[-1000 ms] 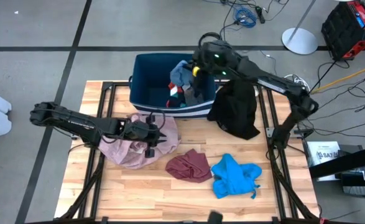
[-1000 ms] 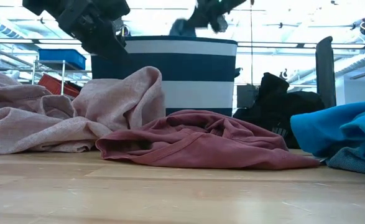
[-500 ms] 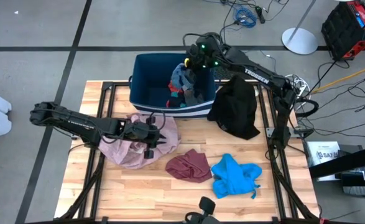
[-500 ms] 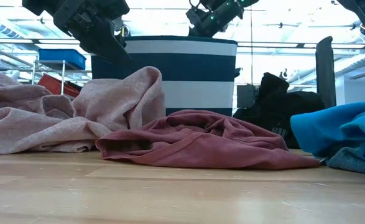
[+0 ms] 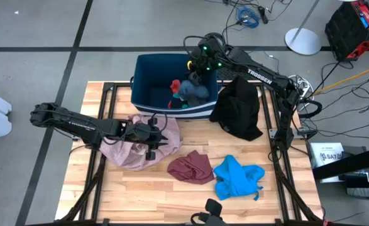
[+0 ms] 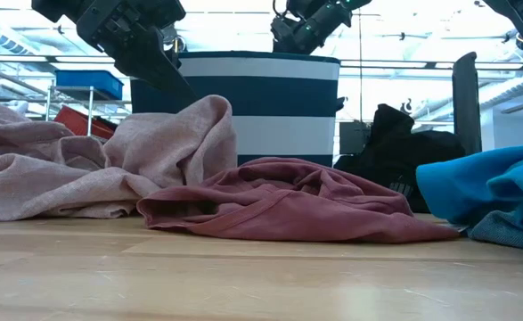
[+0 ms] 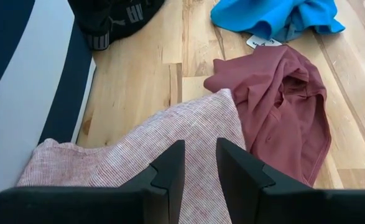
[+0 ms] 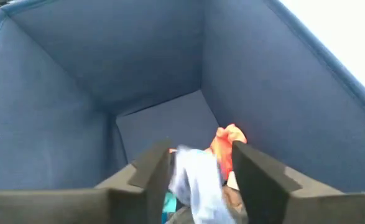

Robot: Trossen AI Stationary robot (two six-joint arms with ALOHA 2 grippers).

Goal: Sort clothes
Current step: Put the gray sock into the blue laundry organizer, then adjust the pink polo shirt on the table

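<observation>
R gripper now has its fingers parted over the bin, having moved lower. Grey garment no longer hangs from it, now lies in the bin's 3 o'clock side.

bin left half free, socks right

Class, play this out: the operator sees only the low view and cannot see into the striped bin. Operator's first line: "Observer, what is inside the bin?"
Observer: Small clothes lie in the bin: a grey sock, with red and teal bits beside it.
Operator: Where is the right gripper?
Observer: The right gripper hangs over the bin's inside, jaws apart, pointing down at the grey sock.
Operator: And the left gripper?
Observer: The left gripper hovers over the pink garment, jaws slightly apart, nothing between them.
Operator: What is left on the table?
Observer: Also a maroon garment, a blue one and a black one.
</observation>
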